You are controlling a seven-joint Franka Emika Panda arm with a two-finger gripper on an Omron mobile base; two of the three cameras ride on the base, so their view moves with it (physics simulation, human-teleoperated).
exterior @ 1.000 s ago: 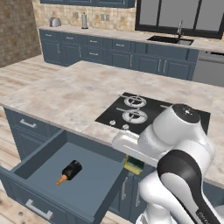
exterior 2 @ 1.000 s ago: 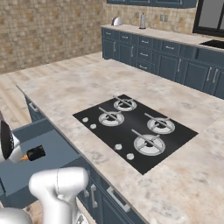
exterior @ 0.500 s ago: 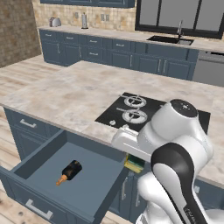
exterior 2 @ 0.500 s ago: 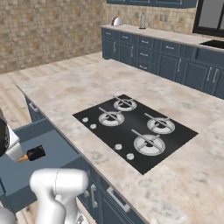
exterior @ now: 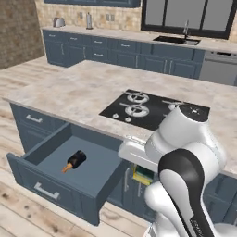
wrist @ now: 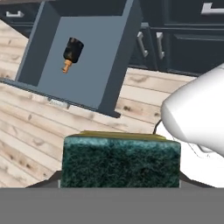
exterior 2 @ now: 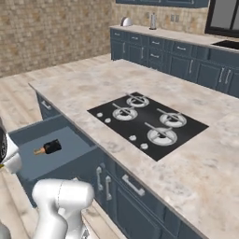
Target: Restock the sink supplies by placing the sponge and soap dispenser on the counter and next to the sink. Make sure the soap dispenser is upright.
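Now, the moment in lines:
Pincer (wrist: 120, 186): its tips sit low in the hand view, mostly hidden behind the sponge; the jaws are pinched on the sponge from either side.
Sponge (wrist: 121, 161): right at the pincer, held between the jaws, green scrub face toward the hand camera, a thin yellow edge showing along the top. In the left base view a yellow and green bit (exterior: 144, 175) peeks out under the arm's forearm, to the right of the drawer's back end.
Soap dispenser (wrist: 71, 52): well ahead of the pincer, lying on its side on the drawer floor, orange pump pointing toward the drawer front; the black body and orange tip also show in the left base view (exterior: 74, 161) and the right base view (exterior 2: 48, 148).
Drawer (exterior: 92, 184): pulled open, beyond the held sponge, blue-grey inside.
Floor (wrist: 39, 131): pale wood planks, between the pincer and the drawer.
Hob (exterior 2: 147, 121): black, set in the marbled top above the drawer, well away from the pincer.
Sink (exterior: 177, 40): far off on the back counter (exterior: 139, 35), under the window, with its faucet.
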